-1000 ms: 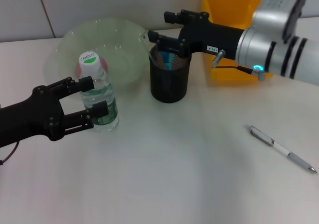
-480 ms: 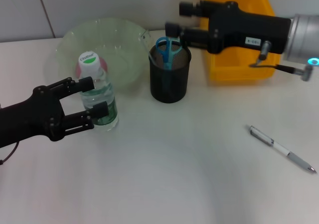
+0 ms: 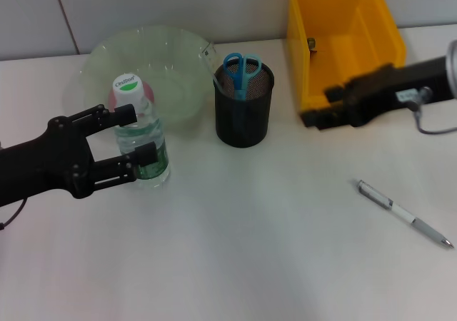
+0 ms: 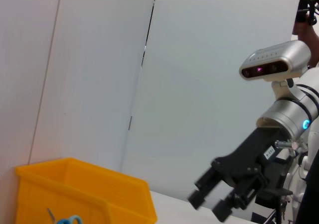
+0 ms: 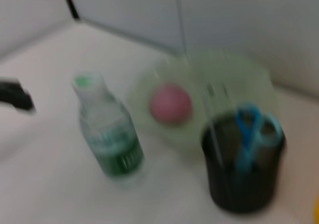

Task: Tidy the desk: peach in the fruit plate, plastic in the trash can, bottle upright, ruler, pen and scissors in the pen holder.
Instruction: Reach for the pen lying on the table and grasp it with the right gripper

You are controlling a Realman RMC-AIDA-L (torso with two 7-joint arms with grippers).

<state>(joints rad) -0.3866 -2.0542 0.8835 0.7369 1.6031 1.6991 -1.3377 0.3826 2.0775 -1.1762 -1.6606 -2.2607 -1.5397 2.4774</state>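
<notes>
Pulling back from the pen holder (image 3: 244,110), our right gripper (image 3: 319,114) is now hovering low beside the yellow trash can (image 3: 341,36); its fingers are parted. We are leaving the blue scissors (image 3: 240,71) standing in the holder. Our left gripper (image 3: 134,137) is hovering open near the bottle (image 3: 139,134), which is standing upright on the table (image 3: 250,250). We are seeing the peach (image 5: 171,103) lying in the fruit plate (image 3: 146,71), and the pen (image 3: 403,212) lying on the table, well apart from the holder.
</notes>
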